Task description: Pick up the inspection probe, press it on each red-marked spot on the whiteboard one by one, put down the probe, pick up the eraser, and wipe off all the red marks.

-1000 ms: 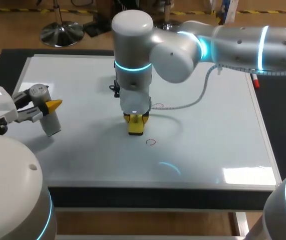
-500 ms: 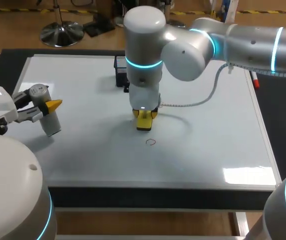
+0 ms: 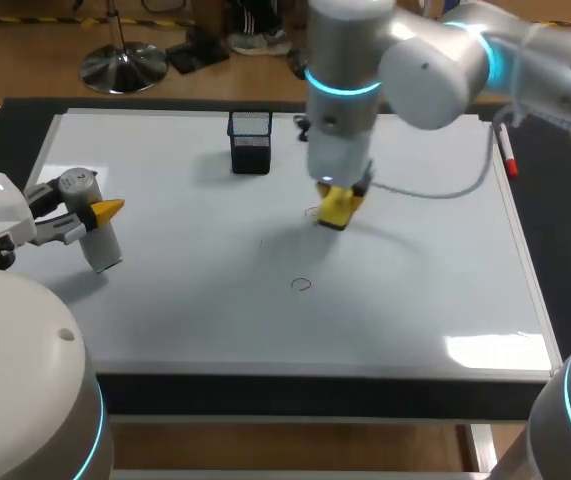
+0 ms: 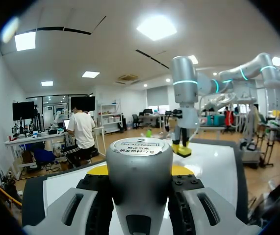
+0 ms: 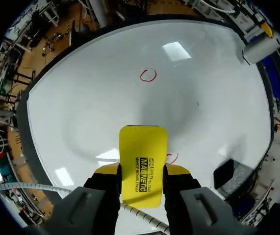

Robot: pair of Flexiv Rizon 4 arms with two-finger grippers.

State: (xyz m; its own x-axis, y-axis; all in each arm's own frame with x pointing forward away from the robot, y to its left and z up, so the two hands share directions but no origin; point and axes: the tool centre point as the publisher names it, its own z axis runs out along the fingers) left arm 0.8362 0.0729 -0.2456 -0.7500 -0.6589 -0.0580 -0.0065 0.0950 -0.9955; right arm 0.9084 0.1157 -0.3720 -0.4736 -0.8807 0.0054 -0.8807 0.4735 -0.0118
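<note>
Yellow eraser is clamped between the two fingers of the right gripper, one finger on each long side, with most of the block sticking out past the yellow tips. It hangs over the far middle of the whiteboard; it does not touch the surface. From the right wrist, the eraser points out over the board, and a small red mark lies just beside its edge. A second mark, a red ring, sits nearer the front of the board, well apart from the eraser; it is the ring ahead of the right gripper.

Right arm comes in from the far right corner, elbow high, wrist turned straight down, cable looping behind it.

Probe, a silver cylinder, is held tight in the left gripper over the board's left edge. Seen from that wrist, the probe fills the gap between the fingers of the left gripper, both pressing on it. Left arm is low, at the near left.

Black mesh cup stands near the far edge. Red marker lies beside the board's right edge.
</note>
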